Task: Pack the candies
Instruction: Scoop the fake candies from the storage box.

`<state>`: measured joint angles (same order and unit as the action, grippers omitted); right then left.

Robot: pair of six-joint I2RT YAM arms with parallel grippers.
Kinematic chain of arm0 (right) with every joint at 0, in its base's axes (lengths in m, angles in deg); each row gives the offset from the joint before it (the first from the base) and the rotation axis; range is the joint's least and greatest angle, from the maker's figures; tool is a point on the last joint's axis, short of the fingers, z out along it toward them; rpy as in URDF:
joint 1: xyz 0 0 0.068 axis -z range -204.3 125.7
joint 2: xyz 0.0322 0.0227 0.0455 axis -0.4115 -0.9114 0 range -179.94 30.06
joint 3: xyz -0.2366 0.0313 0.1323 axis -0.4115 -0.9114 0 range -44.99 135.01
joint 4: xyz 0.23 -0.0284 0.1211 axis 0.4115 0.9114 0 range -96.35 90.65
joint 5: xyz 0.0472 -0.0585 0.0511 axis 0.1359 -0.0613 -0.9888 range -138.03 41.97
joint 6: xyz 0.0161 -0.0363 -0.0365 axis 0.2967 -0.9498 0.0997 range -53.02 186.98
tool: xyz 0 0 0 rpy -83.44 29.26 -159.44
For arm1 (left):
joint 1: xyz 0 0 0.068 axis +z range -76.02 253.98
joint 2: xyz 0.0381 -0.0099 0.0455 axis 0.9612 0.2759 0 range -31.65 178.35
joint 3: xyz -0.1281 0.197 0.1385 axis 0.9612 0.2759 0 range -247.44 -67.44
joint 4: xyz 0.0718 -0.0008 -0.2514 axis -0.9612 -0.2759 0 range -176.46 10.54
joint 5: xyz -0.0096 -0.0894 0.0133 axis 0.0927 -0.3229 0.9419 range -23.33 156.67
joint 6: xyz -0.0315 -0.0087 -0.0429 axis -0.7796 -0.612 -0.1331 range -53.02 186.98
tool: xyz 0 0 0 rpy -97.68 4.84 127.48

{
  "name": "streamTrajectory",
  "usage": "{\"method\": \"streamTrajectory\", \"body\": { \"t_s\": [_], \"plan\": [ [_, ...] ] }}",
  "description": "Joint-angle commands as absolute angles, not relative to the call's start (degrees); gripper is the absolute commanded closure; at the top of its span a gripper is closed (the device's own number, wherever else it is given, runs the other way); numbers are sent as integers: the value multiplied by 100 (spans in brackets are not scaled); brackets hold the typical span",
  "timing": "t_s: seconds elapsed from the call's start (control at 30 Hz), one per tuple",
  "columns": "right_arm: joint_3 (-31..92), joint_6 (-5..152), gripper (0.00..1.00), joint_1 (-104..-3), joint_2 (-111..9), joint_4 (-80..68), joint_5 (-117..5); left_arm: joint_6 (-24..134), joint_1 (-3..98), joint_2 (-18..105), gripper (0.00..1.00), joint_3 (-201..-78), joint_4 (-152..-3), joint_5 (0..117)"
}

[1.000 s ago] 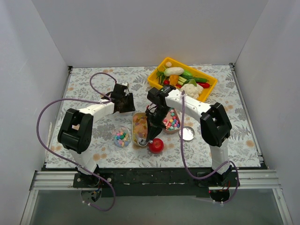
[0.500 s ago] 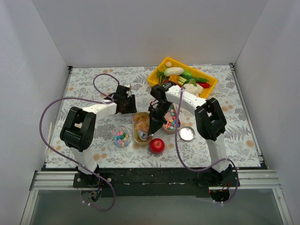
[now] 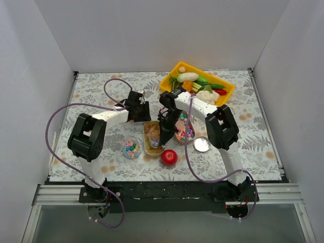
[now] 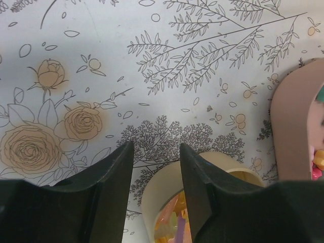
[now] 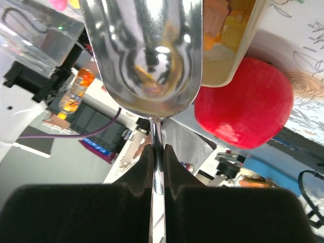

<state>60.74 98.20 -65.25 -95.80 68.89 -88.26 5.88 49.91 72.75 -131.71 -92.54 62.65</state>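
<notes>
Packing looks to be partly done. The cream tub (image 5: 230, 63) already holds a layer of amber, orange and pale yellow candies (image 5: 223, 17). The right hand (image 5: 158, 149) is clamped tight on the handle of a steel scoop (image 5: 147, 50), which hangs at the tub's near end. Whether the scoop carries anything I cannot tell.

The pink bowl (image 4: 291, 131) just beside the tub and a clear cup (image 3: 123, 151) on its other side hold bright mixed sweets. The left hand (image 4: 156, 147) hovers at the tub's far end, fingers apart and empty.

A red apple (image 5: 243, 106) sits close against the tub's near end, crowding the scoop. A round lid (image 3: 201, 144) lies on the table (image 3: 253, 152), so closing is probably left to do. A yellow tray (image 3: 228, 98) of toy vegetables stands well behind.
</notes>
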Motion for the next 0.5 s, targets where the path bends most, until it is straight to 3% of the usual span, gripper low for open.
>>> {"method": "streamTrajectory", "body": {
  "t_s": [0.0, 0.47],
  "plan": [
    [6206, 9616, 99, -6622, -9817, 6871, -7836, 493, 4946, 7329, 59, -13432, -9282, 6043],
    [6655, 9651, 99, -6719, -10134, 6652, -6966, 467, 4937, 7443, 62, -13362, -9282, 5726]
  ]
}}
